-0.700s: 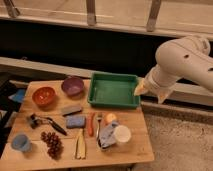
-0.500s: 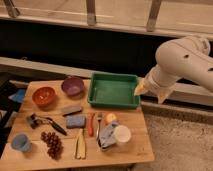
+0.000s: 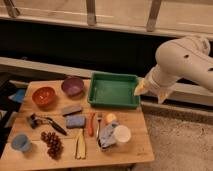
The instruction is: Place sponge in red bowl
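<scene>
The blue sponge [image 3: 76,121] lies flat near the middle of the wooden table [image 3: 135,120]. The red bowl [image 3: 43,96] sits at the table's back left, with nothing visible inside it. My gripper [image 3: 151,93] hangs from the white arm at the right, beyond the green tray's right edge and far from both sponge and bowl. Its two pale fingers stand apart, open, with nothing between them.
A purple bowl [image 3: 73,86] stands right of the red bowl, and a green tray [image 3: 114,90] sits at the back. Around the sponge lie a grey block [image 3: 71,109], a black tool [image 3: 45,122], grapes [image 3: 52,143], a banana [image 3: 80,147], a white cup [image 3: 122,134], a pale cloth [image 3: 107,136] and a light-blue cup [image 3: 20,142].
</scene>
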